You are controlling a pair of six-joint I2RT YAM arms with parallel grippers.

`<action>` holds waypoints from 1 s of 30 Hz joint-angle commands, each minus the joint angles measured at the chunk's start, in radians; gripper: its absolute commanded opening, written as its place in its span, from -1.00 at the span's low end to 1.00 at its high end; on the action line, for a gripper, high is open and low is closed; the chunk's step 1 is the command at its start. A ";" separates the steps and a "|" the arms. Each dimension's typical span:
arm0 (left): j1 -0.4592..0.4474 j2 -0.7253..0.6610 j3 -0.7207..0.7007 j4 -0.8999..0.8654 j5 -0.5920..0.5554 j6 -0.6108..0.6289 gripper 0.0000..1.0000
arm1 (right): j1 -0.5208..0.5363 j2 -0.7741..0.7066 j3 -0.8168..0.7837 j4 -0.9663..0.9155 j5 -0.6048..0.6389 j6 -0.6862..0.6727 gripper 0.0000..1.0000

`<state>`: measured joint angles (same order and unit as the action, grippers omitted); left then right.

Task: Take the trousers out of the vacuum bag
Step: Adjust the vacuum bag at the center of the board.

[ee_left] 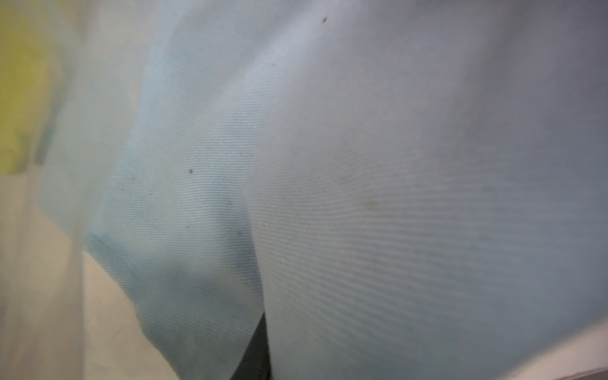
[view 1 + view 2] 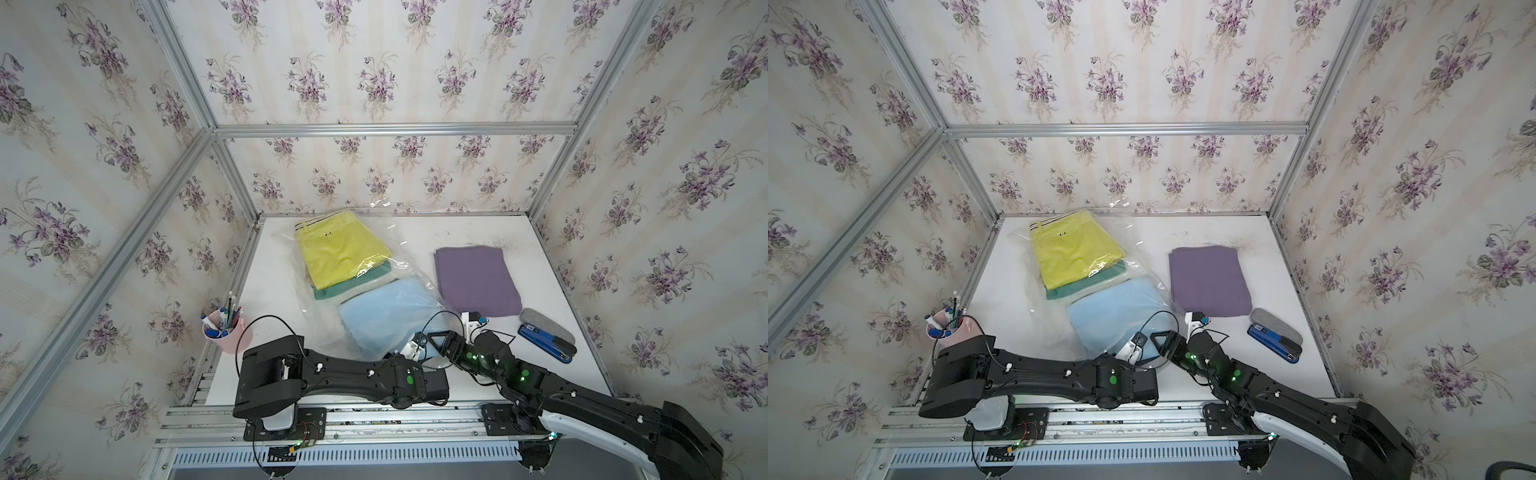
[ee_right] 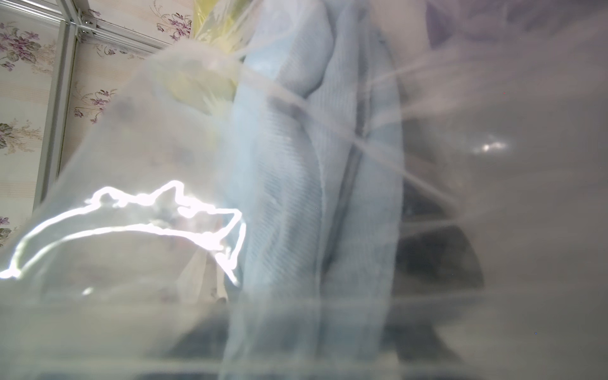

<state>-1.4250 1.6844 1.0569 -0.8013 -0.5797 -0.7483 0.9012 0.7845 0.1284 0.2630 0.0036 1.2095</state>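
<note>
Left gripper (image 2: 415, 345) and right gripper (image 2: 437, 338) crowd the vacuum bag (image 2: 328, 332) mouth; jaws hidden, can't tell grip. Light blue trousers (image 2: 382, 316) there, yellow-green trousers (image 2: 340, 253) deeper inside, purple trousers (image 2: 478, 278) lie outside. Risk: film pinched with cloth, whole bag drags.

Both top views: one stereo head, high over near edge of table (image 2: 457, 232), tilted down toward back wall (image 2: 395, 174). Far off, whole scene in frame, pair nearly identical.
My left wrist camera: almost touching light blue trousers (image 1: 329, 197), weave fills frame.
My right wrist camera: close behind vacuum bag (image 3: 131, 164) film, facing same trousers through it.
Top views hold that cloth at lower centre.
</note>
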 commanded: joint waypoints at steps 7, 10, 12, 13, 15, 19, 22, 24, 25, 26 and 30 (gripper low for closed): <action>-0.008 -0.003 0.015 0.025 0.006 0.001 -0.56 | -0.001 0.171 0.014 0.230 -0.006 0.017 0.51; -0.010 -0.003 0.012 0.022 0.004 -0.008 -0.44 | -0.001 0.231 0.033 0.264 -0.011 0.009 0.46; -0.012 -0.003 0.011 0.022 0.002 -0.011 -0.28 | -0.001 0.258 0.043 0.269 0.004 0.001 0.40; -0.011 -0.005 0.012 0.021 0.001 -0.012 -0.17 | -0.001 0.270 0.043 0.274 0.016 -0.003 0.35; -0.012 -0.006 0.015 0.021 -0.002 -0.011 0.04 | -0.001 0.290 0.043 0.289 0.040 -0.007 0.27; -0.013 -0.006 0.026 0.029 -0.013 -0.005 0.47 | -0.001 0.331 0.050 0.328 0.060 -0.015 0.17; -0.011 0.018 0.047 0.025 -0.033 -0.003 0.76 | -0.002 0.361 0.068 0.347 0.051 -0.017 -0.07; -0.011 0.045 0.070 0.011 -0.048 -0.003 0.84 | -0.002 0.362 0.076 0.356 0.041 -0.015 -0.34; -0.012 0.060 0.081 0.004 -0.054 -0.009 0.86 | -0.002 0.355 0.083 0.355 0.039 -0.015 -0.49; -0.009 0.072 0.089 -0.002 -0.061 -0.015 0.86 | -0.002 0.345 0.090 0.344 0.038 -0.015 -0.62; 0.003 0.095 0.109 -0.041 -0.089 -0.059 0.87 | -0.002 0.286 0.119 0.260 0.042 -0.028 -0.98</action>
<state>-1.4307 1.7706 1.1553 -0.7967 -0.6338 -0.7795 0.9005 1.1011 0.2279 0.5156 0.0402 1.1973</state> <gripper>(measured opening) 0.937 0.107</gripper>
